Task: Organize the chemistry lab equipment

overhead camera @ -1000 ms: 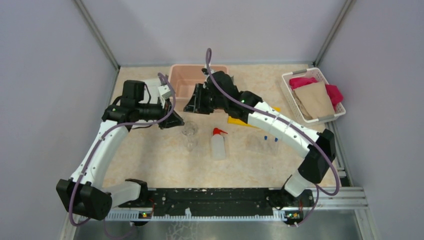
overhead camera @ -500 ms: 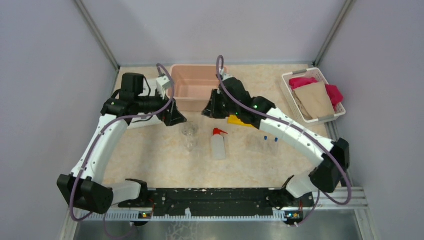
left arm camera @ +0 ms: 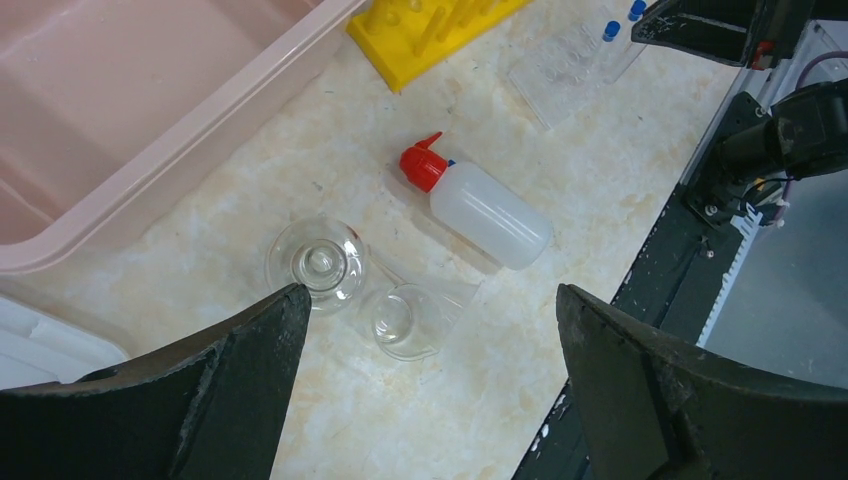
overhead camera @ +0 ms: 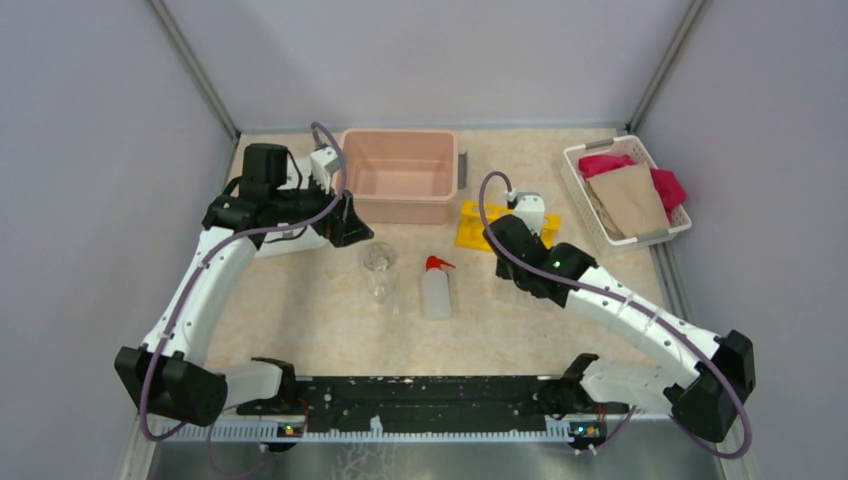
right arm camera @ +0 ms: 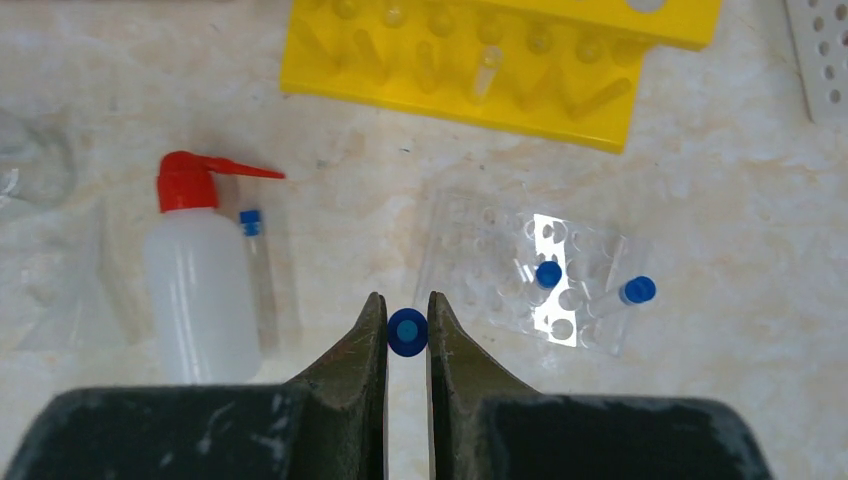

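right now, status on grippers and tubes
Left gripper open over glass flask. Right gripper shut on blue-capped tube. Two more tubes in clear tray, one beside squeeze bottle. Nothing seen blocking yellow rack.

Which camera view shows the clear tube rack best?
The right wrist view: the clear rack lies whole and close, two blue-capped tubes in it. The left wrist view catches it small at the top edge. In the top view the right arm hides it.
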You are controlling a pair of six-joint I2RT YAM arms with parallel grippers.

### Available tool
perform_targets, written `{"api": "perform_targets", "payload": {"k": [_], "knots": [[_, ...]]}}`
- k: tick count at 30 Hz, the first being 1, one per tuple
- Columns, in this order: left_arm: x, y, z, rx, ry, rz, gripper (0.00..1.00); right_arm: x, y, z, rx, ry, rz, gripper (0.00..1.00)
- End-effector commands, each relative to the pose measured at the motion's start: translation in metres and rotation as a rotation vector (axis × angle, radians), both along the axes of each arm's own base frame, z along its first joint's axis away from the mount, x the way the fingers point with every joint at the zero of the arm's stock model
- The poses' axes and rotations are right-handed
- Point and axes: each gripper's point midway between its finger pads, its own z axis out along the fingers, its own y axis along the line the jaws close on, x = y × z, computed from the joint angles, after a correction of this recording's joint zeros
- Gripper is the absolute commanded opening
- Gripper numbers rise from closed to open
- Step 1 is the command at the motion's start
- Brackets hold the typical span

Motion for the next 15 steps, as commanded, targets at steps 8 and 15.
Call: {"api": "perform_targets", "payload": {"k": [8, 15], "knots": [[0.003, 0.001, 0.003, 0.002, -0.017, 0.025, 0.99, 0.009, -0.032, -0.03, -0.054, -0.032, -0.126, 0.0], [0.003, 0.001, 0.003, 0.006, -0.02, 0.025, 0.99, 0.019, -0.031, -0.043, -0.048, -0.024, -0.135, 0.0]]}}
